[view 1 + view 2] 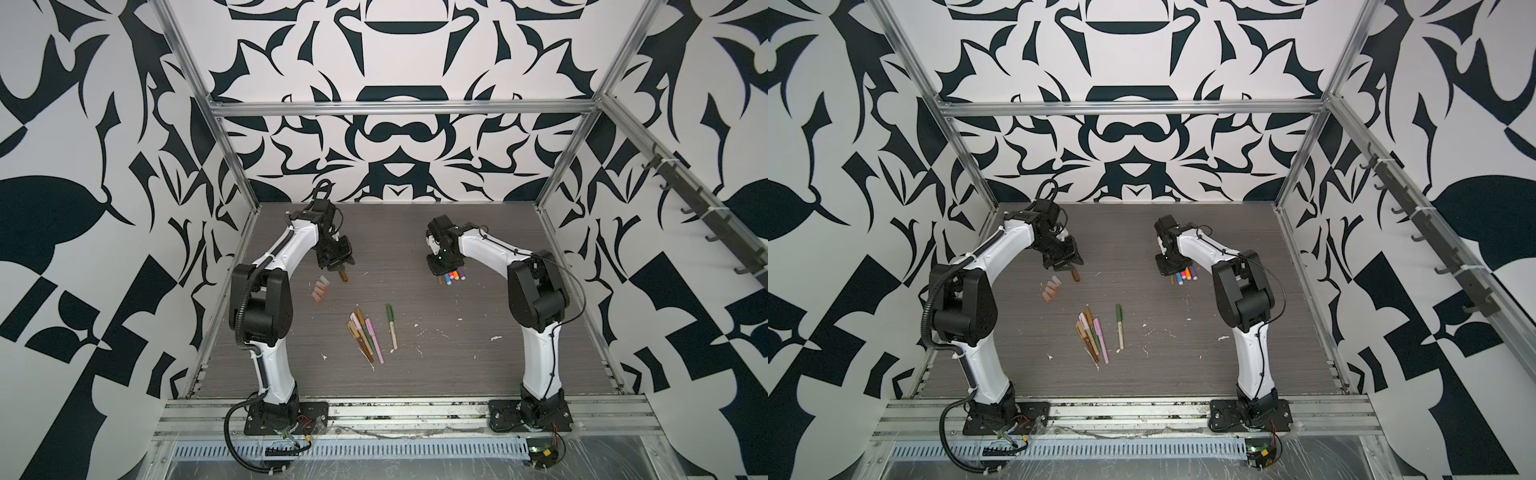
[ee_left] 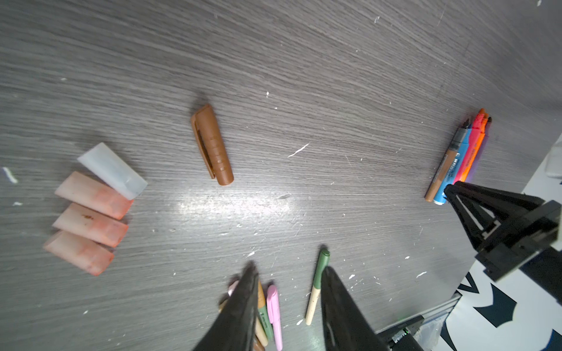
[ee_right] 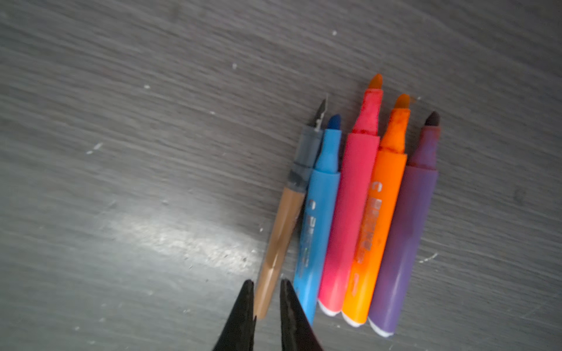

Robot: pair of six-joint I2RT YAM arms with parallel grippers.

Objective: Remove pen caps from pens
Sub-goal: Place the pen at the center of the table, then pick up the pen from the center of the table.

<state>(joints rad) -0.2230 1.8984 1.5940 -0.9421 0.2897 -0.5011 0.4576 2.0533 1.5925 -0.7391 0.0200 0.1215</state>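
Top view: the capped pens [image 1: 365, 334] lie bundled mid-surface, their long axes running far to near with a slight slant. A green-capped pen [image 1: 391, 326] sits just right of them. They lie nearward of both arms. The left pincer [image 1: 341, 269] looks the closer; the right pincer [image 1: 446, 275] is farther right, over the uncapped pens [image 1: 454, 276]. A brown cap [image 1: 343, 275] lies right under the left pincer, with pale caps [image 1: 321, 289] in a row just left of it. The surface [image 1: 457, 365] is dark grey wood-grain speckled with white flecks [image 1: 496, 338], boxed in by an aluminium frame [image 1: 399, 109] and bold black-and-white walls [image 1: 399, 50].

Left wrist view: the left pincer stands moderately parted with nothing in it. The brown cap rests on its own, apart from the pincer.

Right wrist view: the right pincer is only narrowly parted, and the tail of a tan pen [image 3: 282, 225] lies in the gap. A sliver of surface shows beside it, so I'd judge the pen loose, not pinched. The other uncapped pens lie side by side against it. I reckon the next pick means swinging nearward to the bundle.
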